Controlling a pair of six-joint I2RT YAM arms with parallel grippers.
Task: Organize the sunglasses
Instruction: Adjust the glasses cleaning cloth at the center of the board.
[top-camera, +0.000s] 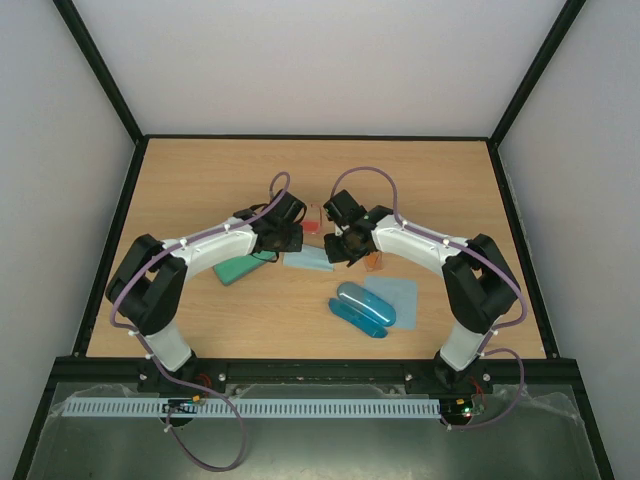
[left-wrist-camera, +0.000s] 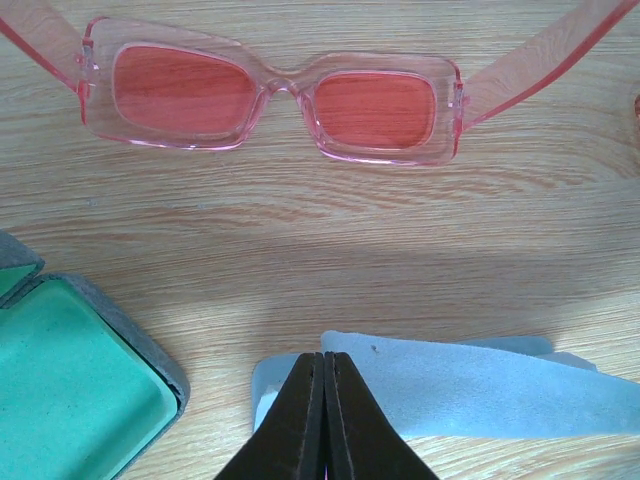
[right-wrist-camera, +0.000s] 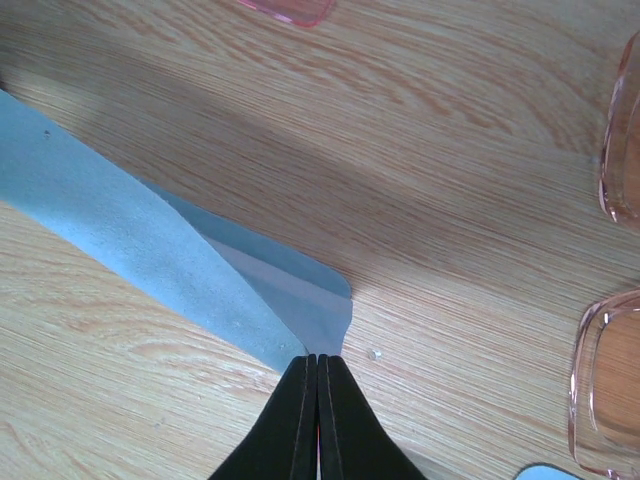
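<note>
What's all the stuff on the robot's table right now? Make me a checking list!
Surface: wooden table, no spills seen.
Job's things: red pair and orange pair lie on the table, not in cases.
Clutter: green case; blue case beside a second cloth.
Grippers: left gripper and right gripper are both shut on one cloth.
Cables: purple cables run along both arms.
Surroundings: white walls; black frame; slotted pale rail in front of the table.
</note>
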